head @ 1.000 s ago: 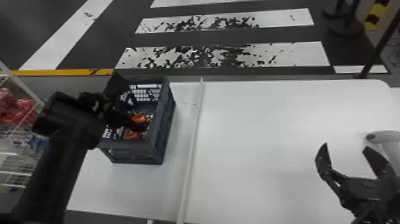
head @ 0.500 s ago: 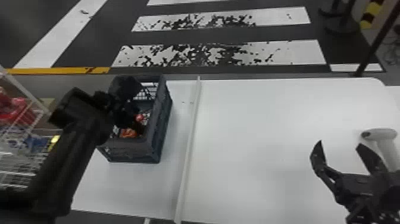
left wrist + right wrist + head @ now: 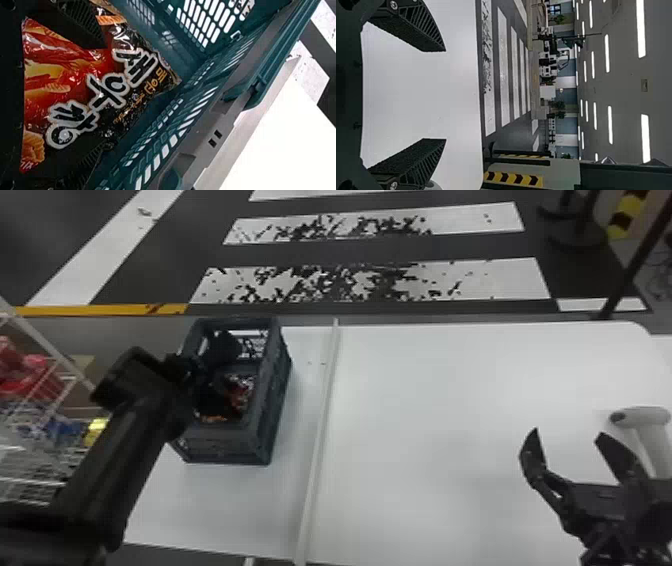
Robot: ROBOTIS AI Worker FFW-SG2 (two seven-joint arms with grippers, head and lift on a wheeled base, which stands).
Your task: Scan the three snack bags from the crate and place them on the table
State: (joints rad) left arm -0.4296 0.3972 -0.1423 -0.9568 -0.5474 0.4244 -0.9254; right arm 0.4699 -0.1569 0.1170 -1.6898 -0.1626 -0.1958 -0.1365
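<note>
In the head view my left gripper [image 3: 226, 374] is inside the dark crate [image 3: 225, 442], over the snack bags [image 3: 240, 387]. The left wrist view shows the left gripper [image 3: 97, 95] with its fingers spread on either side of a red and black snack bag [image 3: 107, 85], near the crate wall [image 3: 186, 113]. How many bags lie in the crate I cannot tell. My right gripper [image 3: 567, 432] stands open over the right part of the table, beside the white scanner [image 3: 645, 417]. In the right wrist view the right gripper [image 3: 445, 95] has nothing between its fingers.
A thin pale strip [image 3: 320, 440] runs across the white table [image 3: 425, 415] to the right of the crate. At the far left stands a wire rack [image 3: 37, 480] with red and blue packages. Striped floor lies beyond the table's far edge.
The left arm has moved down, and its gripper has shifted farther inside the crate, over the bags. The right gripper remains open beside the scanner.
</note>
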